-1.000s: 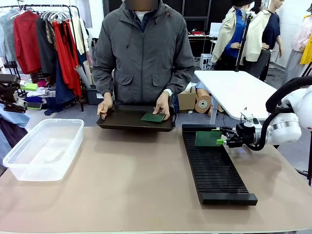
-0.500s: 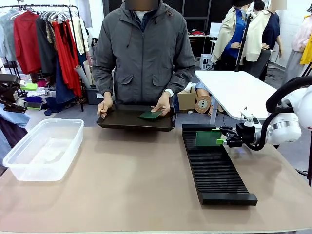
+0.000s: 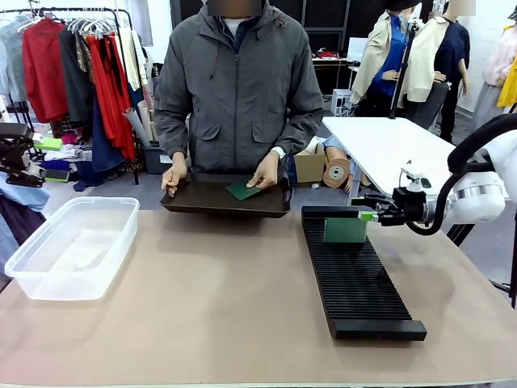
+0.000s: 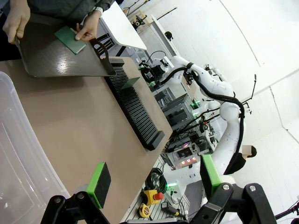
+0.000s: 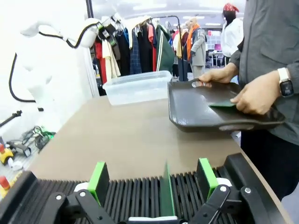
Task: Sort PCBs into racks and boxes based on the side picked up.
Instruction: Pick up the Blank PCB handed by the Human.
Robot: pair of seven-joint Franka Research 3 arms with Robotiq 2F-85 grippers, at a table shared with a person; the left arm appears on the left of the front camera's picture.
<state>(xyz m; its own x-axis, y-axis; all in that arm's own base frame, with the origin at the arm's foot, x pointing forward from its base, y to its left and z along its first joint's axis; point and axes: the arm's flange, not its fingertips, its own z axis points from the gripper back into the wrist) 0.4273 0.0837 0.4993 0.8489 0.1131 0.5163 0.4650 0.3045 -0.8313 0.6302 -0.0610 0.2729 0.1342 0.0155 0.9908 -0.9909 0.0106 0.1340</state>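
Jaws of the right gripper [image 5: 152, 177] stand wide open and hold nothing. One PCB [image 5: 167, 191] stands up on its edge in a slot of the rack [image 3: 355, 283], near the rack's far end. From the right wrist, this board is seen thin edge on, straight up between the two green pads [image 5: 99, 181]. Each pad is apart from it, one on each side. The board's flat faces look along the rack, and its long side runs across the rack, pointing at the right gripper. So I think the right gripper has to rise straight up, along the board and not sideways, or a pad may bump the board and tip it.

The left gripper [image 4: 154, 179] has its jaws wide open too, with nothing between them. It is close to the clear box [image 4: 18, 154] at the left edge of the counter.

A second PCB [image 3: 242, 190] lies flat on a dark tray [image 3: 202, 206] at the far edge of the counter, near the middle. A person holds the tray, and one hand [image 3: 265, 171] rests on that board. The tray is just beside the far end of the rack, on its left side. The right gripper looks nearer to this board than the left one, so I think it should reach for it.
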